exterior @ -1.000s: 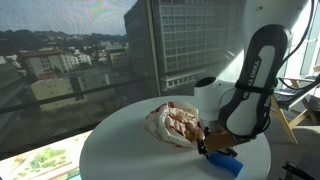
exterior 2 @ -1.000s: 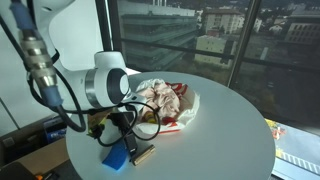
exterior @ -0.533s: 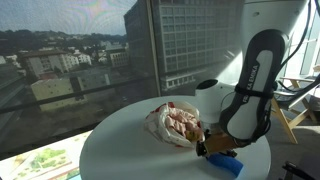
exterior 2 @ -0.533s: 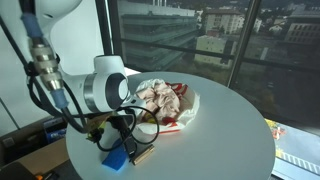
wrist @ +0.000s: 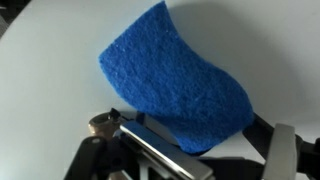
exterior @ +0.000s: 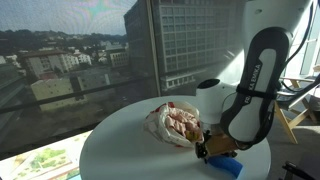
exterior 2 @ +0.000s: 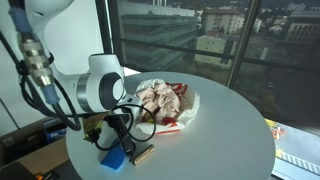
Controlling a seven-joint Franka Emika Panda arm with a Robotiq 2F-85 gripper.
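A blue sponge (wrist: 175,80) lies flat on the white round table (wrist: 50,90). In the wrist view its near edge reaches in between my fingertips. My gripper (wrist: 195,145) hangs low over it with the jaws wide open, one finger (wrist: 100,128) over the sponge's near edge and one (wrist: 285,150) to the right of the sponge. Both exterior views show the gripper (exterior: 212,148) (exterior 2: 124,140) just above the tabletop, with the sponge (exterior: 226,164) (exterior 2: 115,160) at the table's edge. My metal-edged left finger crosses over the sponge's near edge.
A crumpled white and red plastic bag with a pale pink cloth (exterior: 175,122) (exterior 2: 165,100) in it lies on the table (exterior 2: 220,130) right beside the gripper. A small brass-coloured stick-like object (exterior 2: 144,154) rests next to the sponge. Large windows (exterior: 90,60) stand behind the table.
The arm's body has shifted slightly over the sponge. The sponge and cloth have not moved, and the jaws stay wide apart.
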